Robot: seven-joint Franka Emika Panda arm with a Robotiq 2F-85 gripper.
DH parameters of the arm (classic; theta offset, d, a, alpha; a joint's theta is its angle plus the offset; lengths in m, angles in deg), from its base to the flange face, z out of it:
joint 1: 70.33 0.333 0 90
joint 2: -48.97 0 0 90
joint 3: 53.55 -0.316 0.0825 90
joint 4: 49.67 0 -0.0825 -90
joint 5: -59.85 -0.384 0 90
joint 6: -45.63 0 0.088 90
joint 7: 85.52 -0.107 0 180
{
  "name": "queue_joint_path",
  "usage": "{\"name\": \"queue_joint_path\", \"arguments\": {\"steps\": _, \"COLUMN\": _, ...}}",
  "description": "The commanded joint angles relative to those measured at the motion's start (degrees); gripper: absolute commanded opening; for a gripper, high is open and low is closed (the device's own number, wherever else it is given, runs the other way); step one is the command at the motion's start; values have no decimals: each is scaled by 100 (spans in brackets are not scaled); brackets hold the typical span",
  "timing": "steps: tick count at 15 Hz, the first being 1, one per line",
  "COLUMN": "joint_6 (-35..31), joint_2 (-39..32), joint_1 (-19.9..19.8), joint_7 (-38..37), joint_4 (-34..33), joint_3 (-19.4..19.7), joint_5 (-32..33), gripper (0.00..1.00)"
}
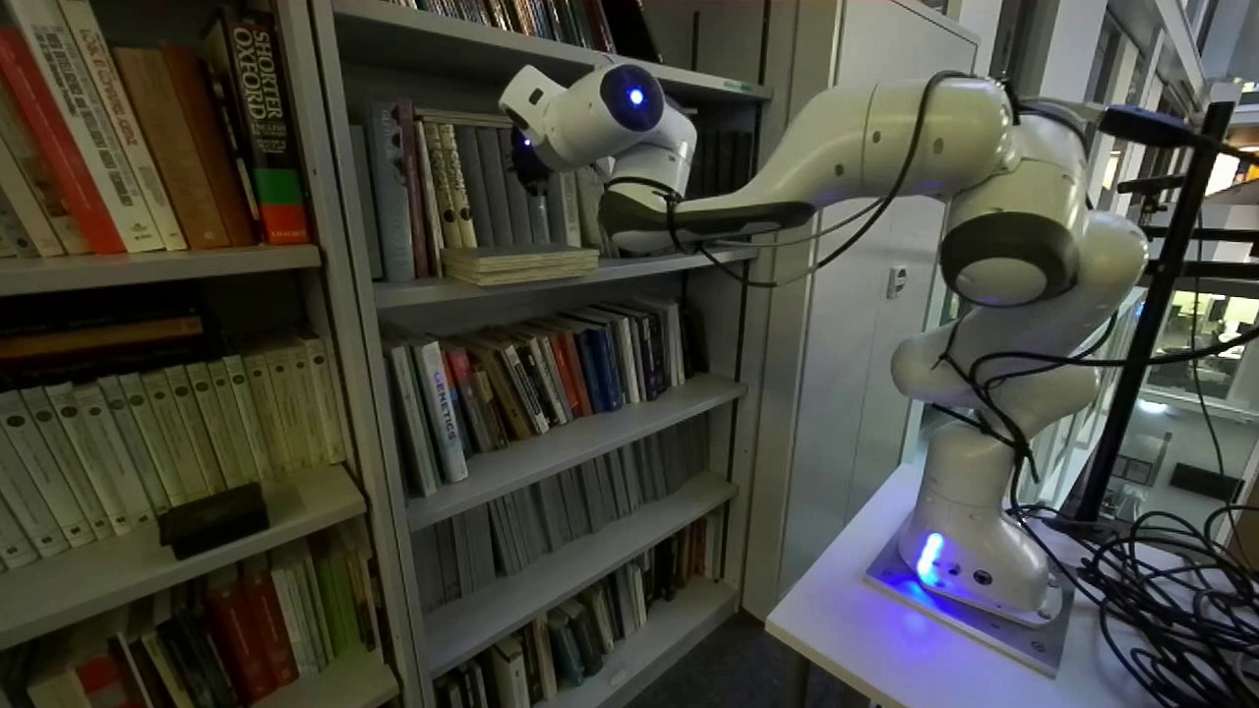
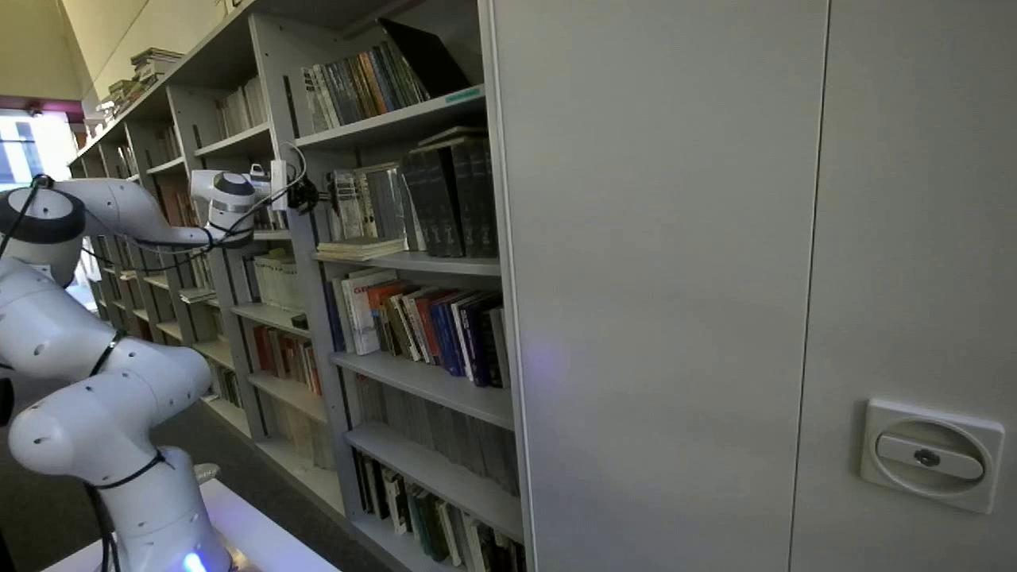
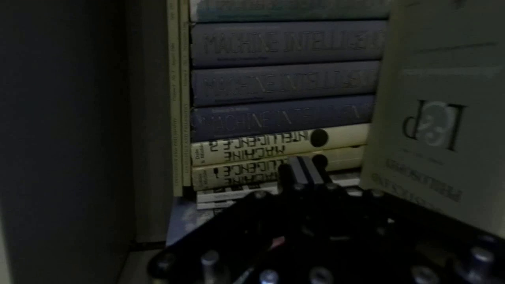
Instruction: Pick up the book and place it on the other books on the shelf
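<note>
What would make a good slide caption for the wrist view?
Seen sideways: shut gripper before upright Machine Intelligence volumes, two thin Linguistics and Philosophy issues lying across their tops.

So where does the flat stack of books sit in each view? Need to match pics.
In an exterior view: flat stack left of centre, in front of the grey spines.
In an exterior view: flat stack left of centre, grey spines behind it.
Wrist view: its top cover at the right, cut off by the frame; grey spines left of it, sideways.
Shared landmark: those grey spines.
</note>
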Motion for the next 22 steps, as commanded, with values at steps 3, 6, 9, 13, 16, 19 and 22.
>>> {"name": "queue_joint_path", "arguments": {"steps": 3, "joint_6": 1845, "joint_2": -634, "joint_1": 2325, "joint_7": 1167, "joint_4": 637, "joint_3": 1079, "joint_5": -1058, "gripper": 0}}
{"name": "queue_joint_path", "arguments": {"steps": 6, "joint_6": 3199, "joint_2": -458, "joint_1": 3550, "joint_7": 1730, "joint_4": 778, "joint_3": 1970, "joint_5": -1840, "gripper": 0}}
{"name": "queue_joint_path", "arguments": {"steps": 9, "joint_6": 4765, "joint_2": -331, "joint_1": 4624, "joint_7": 2175, "joint_4": 679, "joint_3": 2881, "joint_5": -2385, "gripper": 0}}
{"name": "queue_joint_path", "arguments": {"steps": 13, "joint_6": 6176, "joint_2": -961, "joint_1": 6397, "joint_7": 1945, "joint_4": 379, "joint_3": 3973, "joint_5": -2160, "gripper": 0}}
{"name": "queue_joint_path", "arguments": {"steps": 16, "joint_6": 6452, "joint_2": -1290, "joint_1": 7485, "joint_7": 1955, "joint_4": 482, "joint_3": 4687, "joint_5": -2291, "gripper": 0}}
{"name": "queue_joint_path", "arguments": {"steps": 19, "joint_6": 6574, "joint_2": -1766, "joint_1": 8194, "joint_7": 2183, "joint_4": 326, "joint_3": 5252, "joint_5": -2468, "gripper": 0}}
{"name": "queue_joint_path", "arguments": {"steps": 22, "joint_6": 6694, "joint_2": -2154, "joint_1": 8497, "joint_7": 2503, "joint_4": 170, "joint_3": 5610, "joint_5": -2533, "gripper": 27}}
